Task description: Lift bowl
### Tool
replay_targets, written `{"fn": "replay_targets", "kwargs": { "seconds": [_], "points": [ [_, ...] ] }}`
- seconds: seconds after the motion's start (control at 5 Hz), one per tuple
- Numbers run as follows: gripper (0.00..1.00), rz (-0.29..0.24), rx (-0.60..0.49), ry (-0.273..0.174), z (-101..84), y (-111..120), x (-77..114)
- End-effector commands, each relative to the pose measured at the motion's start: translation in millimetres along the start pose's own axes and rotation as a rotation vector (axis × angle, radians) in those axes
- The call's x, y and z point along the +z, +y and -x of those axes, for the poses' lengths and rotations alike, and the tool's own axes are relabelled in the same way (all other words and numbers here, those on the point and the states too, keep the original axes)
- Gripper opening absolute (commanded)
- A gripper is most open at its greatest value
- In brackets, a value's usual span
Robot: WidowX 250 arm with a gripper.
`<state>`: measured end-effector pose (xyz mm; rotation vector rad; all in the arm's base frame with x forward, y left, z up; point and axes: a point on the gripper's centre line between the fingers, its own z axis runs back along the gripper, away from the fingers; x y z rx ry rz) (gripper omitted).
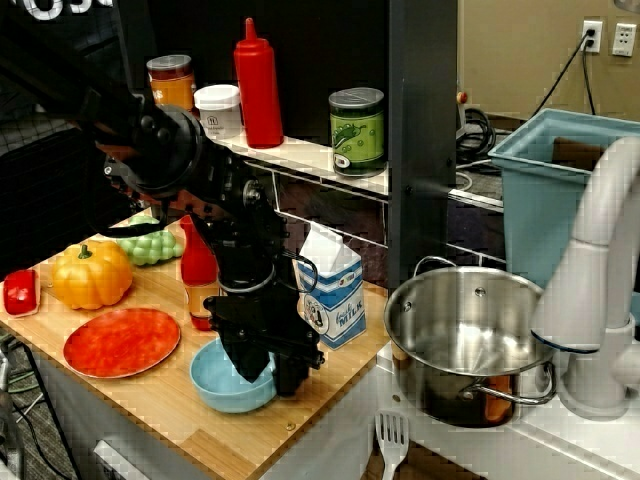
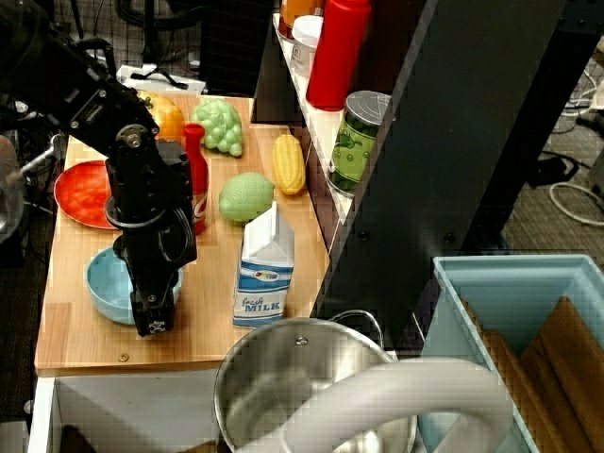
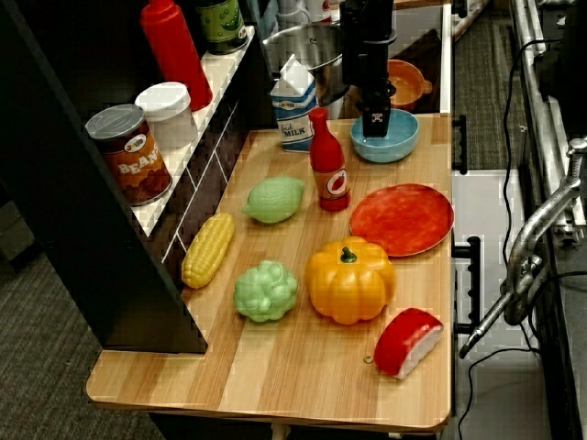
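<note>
The light-blue bowl (image 1: 215, 387) rests on the wooden table (image 1: 150, 400) near its front edge, between the red-orange plate and the milk carton. My black gripper (image 1: 272, 378) comes down on its right side. One finger is inside the bowl and the other outside, the jaws pinched close on the rim. In the view from above, the gripper (image 2: 153, 319) covers the right part of the bowl (image 2: 106, 281). From the table's far end, the gripper (image 3: 376, 124) stands over the bowl (image 3: 399, 145), which sits flat on the wood.
A milk carton (image 1: 332, 295) stands just right of the gripper and a red sauce bottle (image 1: 198, 275) just behind the bowl. The red-orange plate (image 1: 122, 342) lies to the left, with a pumpkin (image 1: 90, 273) beyond. A large steel pot (image 1: 470, 330) sits off the table's right end.
</note>
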<state>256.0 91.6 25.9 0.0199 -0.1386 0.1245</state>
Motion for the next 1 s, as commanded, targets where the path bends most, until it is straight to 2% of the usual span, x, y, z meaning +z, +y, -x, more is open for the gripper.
{"fn": "replay_targets", "kwargs": {
  "seconds": [0.0, 0.4, 0.6, 0.8],
  "points": [
    [0.0, -0.001, 0.019, -0.021, -11.4, 10.2, 7.6],
    [0.0, 0.008, 0.038, -0.007, -16.2, 18.0, 19.3],
    [0.0, 0.03, 0.049, 0.008, -22.6, 22.8, 35.7],
    [0.0, 0.077, 0.058, 0.011, -30.4, 27.2, 64.1]
  ]
}}
